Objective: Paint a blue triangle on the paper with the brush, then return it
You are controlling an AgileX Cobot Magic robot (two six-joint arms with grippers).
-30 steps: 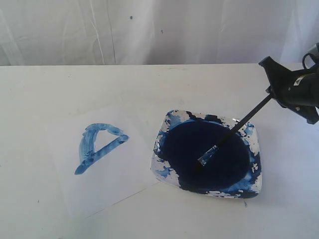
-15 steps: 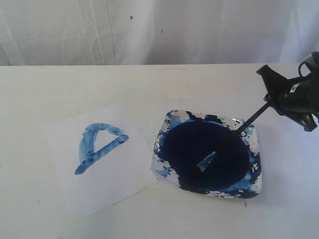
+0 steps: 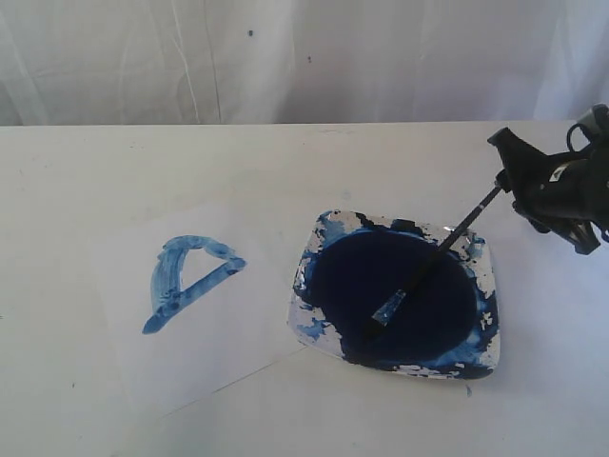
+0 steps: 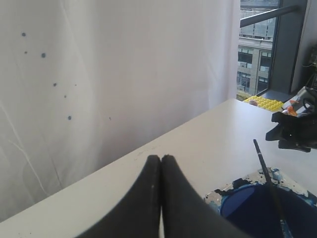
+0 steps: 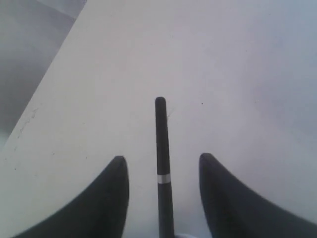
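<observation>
The black-handled brush (image 3: 435, 260) leans on the far rim of the paint dish (image 3: 486, 276), its blue-stained tip down in the dark navy pool (image 3: 381, 276). My right gripper (image 3: 505, 164) stands open around the handle's upper end; in the right wrist view the brush (image 5: 162, 163) runs free between the spread fingers of the right gripper (image 5: 162, 157), clear of both. The blue triangle (image 3: 188, 278) sits on the white paper (image 3: 238, 333) at the left. My left gripper (image 4: 161, 157) is shut on nothing and does not show in the exterior view.
The dish holds a wide pool of navy paint, with splashes on its rim. A white curtain (image 3: 285, 57) hangs behind the table's back edge. The left wrist view shows the dish (image 4: 237, 184), the brush (image 4: 265, 168) and the right gripper (image 4: 292, 133).
My right gripper's jaws have opened and let go of the brush handle. The gripper has moved down slightly; the brush stays propped in the dish.
</observation>
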